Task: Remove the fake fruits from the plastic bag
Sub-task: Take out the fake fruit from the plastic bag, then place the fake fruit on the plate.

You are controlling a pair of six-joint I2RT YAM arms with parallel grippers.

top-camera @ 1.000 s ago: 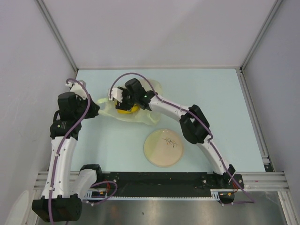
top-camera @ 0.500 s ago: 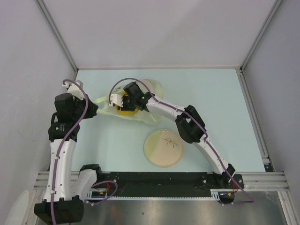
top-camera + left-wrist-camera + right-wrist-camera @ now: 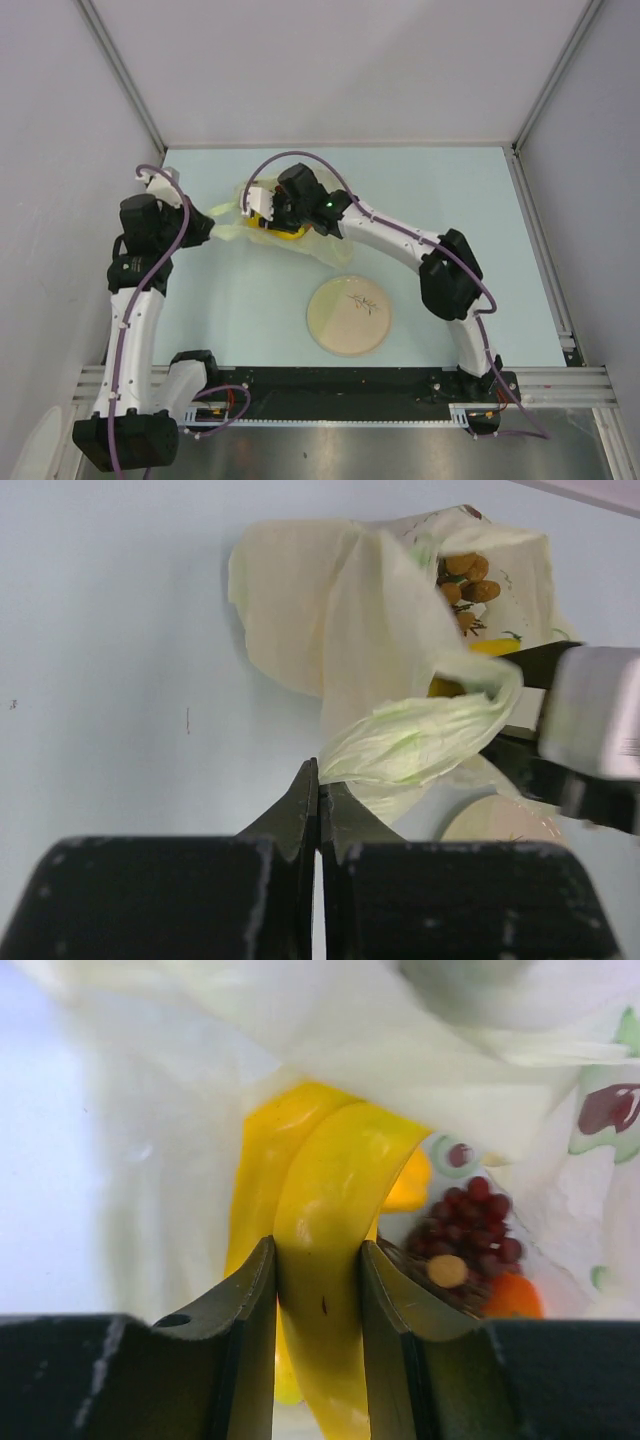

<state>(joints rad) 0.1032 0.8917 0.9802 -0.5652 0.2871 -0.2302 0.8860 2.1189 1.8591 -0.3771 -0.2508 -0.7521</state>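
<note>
While our right pincer [image 3: 318,1257] is clamping narrowly on one banana of the banana bunch [image 3: 335,1175] inside the plastic bag [image 3: 320,610], upper centre-left of the tabletop [image 3: 480,220], we are risking it slipping or dragging film out; our left pincer [image 3: 318,780], fully closed on the bag's edge, is pinching only a thin fold.

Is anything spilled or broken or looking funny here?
Nothing stands out. The plastic bag is crumpled, but only because the left gripper pinches its edge while the right gripper clamps the banana bunch inside it. No fruit lies loose on the table, and the plate sits flat.
</note>
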